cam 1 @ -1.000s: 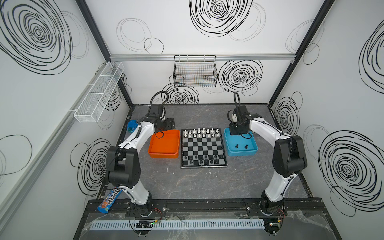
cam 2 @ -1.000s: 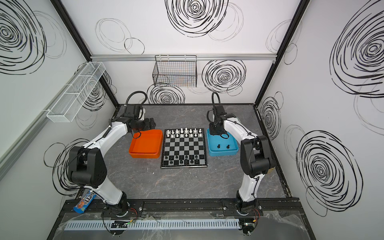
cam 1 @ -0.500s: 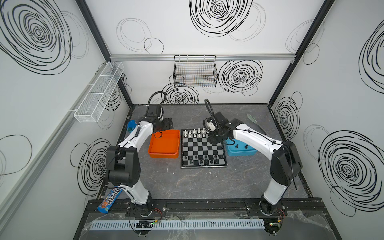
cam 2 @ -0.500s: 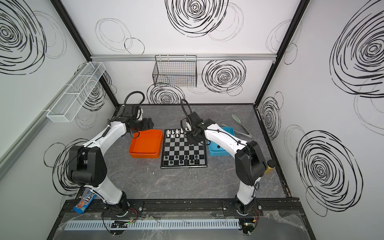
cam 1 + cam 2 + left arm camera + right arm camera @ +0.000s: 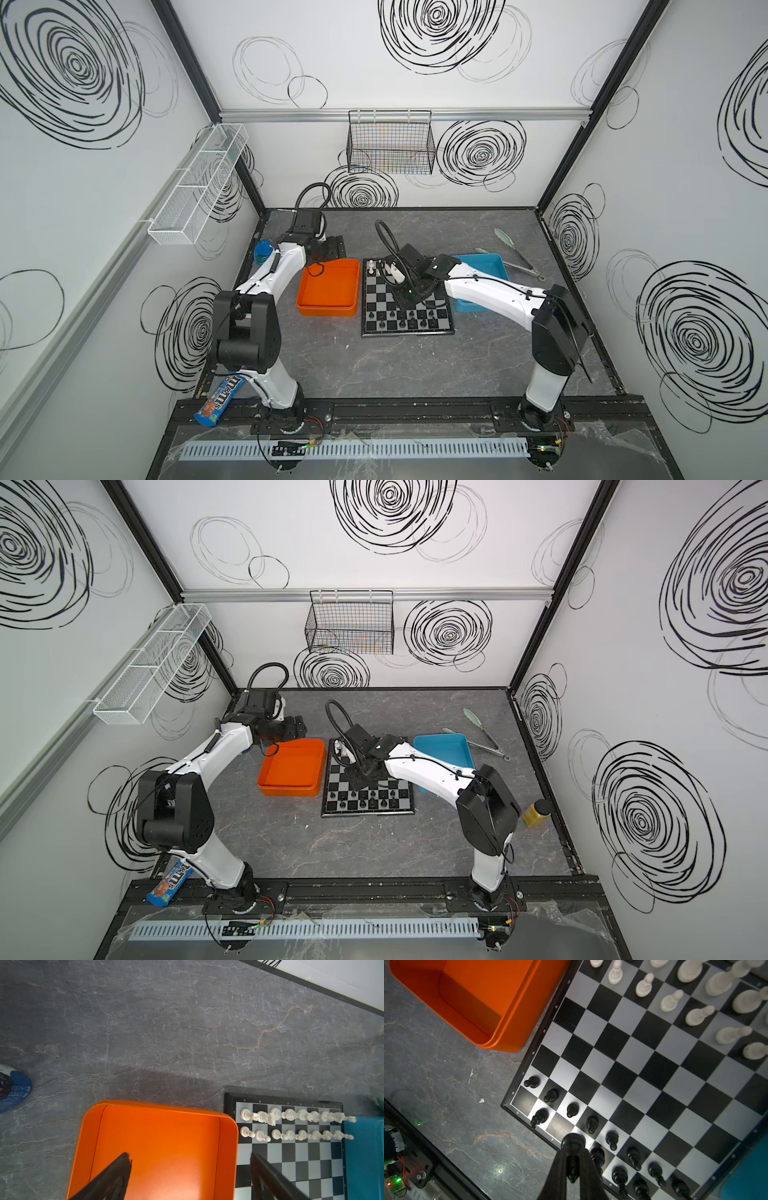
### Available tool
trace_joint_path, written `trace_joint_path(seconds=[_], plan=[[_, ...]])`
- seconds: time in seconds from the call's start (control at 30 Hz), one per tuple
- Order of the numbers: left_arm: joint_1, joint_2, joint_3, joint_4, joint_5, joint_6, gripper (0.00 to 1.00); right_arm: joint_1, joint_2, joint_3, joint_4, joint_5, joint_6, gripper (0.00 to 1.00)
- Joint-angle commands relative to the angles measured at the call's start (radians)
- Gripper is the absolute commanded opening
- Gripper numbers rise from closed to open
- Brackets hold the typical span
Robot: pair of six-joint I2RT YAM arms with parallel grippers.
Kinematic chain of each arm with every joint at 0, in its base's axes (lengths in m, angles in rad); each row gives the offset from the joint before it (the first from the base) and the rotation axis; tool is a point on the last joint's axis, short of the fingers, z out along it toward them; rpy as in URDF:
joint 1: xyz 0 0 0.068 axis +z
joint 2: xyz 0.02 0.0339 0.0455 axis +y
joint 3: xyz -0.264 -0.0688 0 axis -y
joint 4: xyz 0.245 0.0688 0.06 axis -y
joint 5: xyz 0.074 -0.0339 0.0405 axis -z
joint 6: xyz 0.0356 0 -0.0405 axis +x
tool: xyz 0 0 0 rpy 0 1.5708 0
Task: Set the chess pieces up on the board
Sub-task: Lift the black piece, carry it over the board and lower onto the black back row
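Your right pincer (image 5: 573, 1159) is clamped on a black chess piece (image 5: 572, 1142), round base facing the wrist camera. It hangs over the near edge of the board (image 5: 643, 1064); whether the piece touches a square cannot be told. Beneath it stand the black pieces (image 5: 591, 1124) in two rows, and some back-row squares near the corner beside the orange tray (image 5: 467, 991) are bare. The white pieces (image 5: 291, 1115) fill both rows along the board's far edge.

In both top views the right arm (image 5: 490, 291) stretches low from the worktop's near right edge, crossing the blue tray (image 5: 486, 266), its wrist tipped down over the board's middle – it hides most of the white rows.

Your left pincer (image 5: 190, 1155) stands wide apart with nothing between its fingers, above the orange tray's far edge; that arm is folded, elbow high.

Around the worktop's edges – tongs (image 5: 519, 262) beyond the blue tray, a yellow jar (image 5: 538, 812) at the right edge, a candy tube (image 5: 220, 401) at the near left corner.
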Motion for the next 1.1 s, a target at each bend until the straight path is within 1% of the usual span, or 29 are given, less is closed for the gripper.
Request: trace_joint_path(seconds=[0.0,0.17,0.43,1.07], plan=[[0.006,0.008,-0.006,0.026,-0.007,-0.001,0.92,0.028,0.016,-0.001,0.032,0.003,0.028,0.13],[0.006,0.007,-0.007,0.027,-0.005,-0.001,0.93,0.062,0.043,-0.012,0.029,0.045,0.043,0.13],[0.006,0.008,-0.007,0.027,-0.001,-0.003,0.93,0.076,0.061,-0.063,0.066,0.054,0.059,0.14],[0.006,0.011,-0.009,0.030,0.008,-0.005,0.93,0.076,0.124,-0.063,0.067,0.049,0.050,0.17]])
